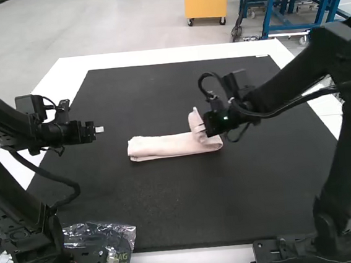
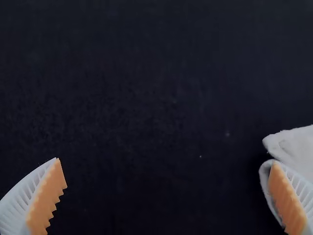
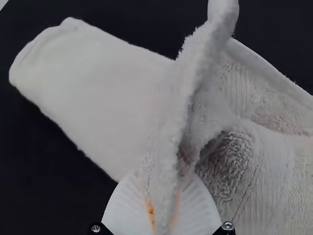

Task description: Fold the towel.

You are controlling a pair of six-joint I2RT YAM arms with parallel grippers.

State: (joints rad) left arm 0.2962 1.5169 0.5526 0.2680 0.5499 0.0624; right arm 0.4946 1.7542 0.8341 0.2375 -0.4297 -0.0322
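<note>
Crumpled clear plastic [image 1: 120, 236] lies near left, beside the left arm's base and over a corner of the black mat [image 1: 170, 200]. Mid-mat, the pale towel [image 1: 164, 146] makes a narrow folded strip running left to right. Over its right end, partly blocking it, the right gripper [image 1: 202, 129] pinches a raised fold. Left of the towel, the left gripper [image 1: 99, 129] has its fingers spread wide. White tabletop [image 1: 174, 54] borders the mat's far edge.

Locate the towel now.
High view: the towel lies around the middle of the dark mat, a fold near its right-hand end pinched in the right pincer.
</note>
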